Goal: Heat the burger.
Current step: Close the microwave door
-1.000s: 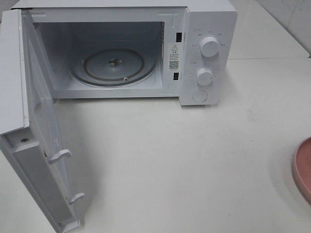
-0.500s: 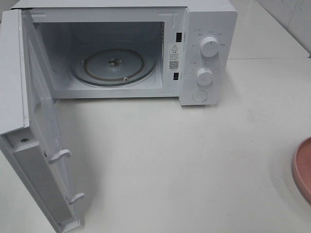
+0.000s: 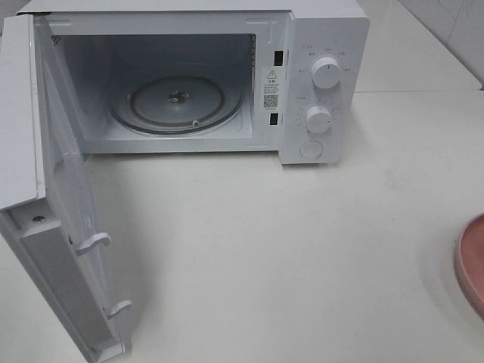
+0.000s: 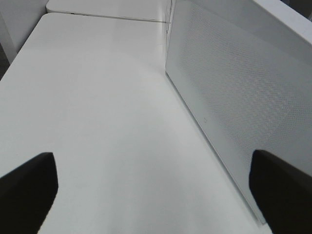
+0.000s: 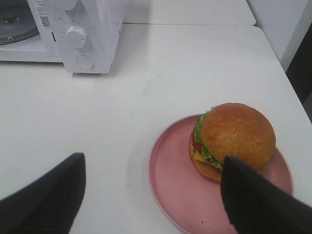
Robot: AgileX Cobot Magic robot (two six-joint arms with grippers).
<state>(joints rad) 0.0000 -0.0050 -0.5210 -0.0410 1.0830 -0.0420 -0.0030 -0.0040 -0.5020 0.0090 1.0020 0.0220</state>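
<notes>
Standing at the back of the white tabletop in the exterior high view: one white microwave, door swung fully open toward the left of the view. Cavity holds a round glass turntable, bare. Control panel on the right carries an upper knob, a lower knob and a round button. A slice of pink plate shows at the right edge. Neither arm appears in this view.

Left wrist view: left gripper, two dark fingers spread wide, holding nothing, above bare tabletop. The dotted inner panel of the microwave door stands just beside it, close to one finger.

Right wrist view: right gripper, dark fingers well apart, holding nothing, above the near rim of the plate. The burger sits on the round pink plate, toward its far side: glossy brown bun, green lettuce, red tomato, yellow cheese. One finger overlaps the burger's near edge in the view; whether it touches cannot be told. The microwave, well apart from the plate, shows its lower knob and button.
</notes>
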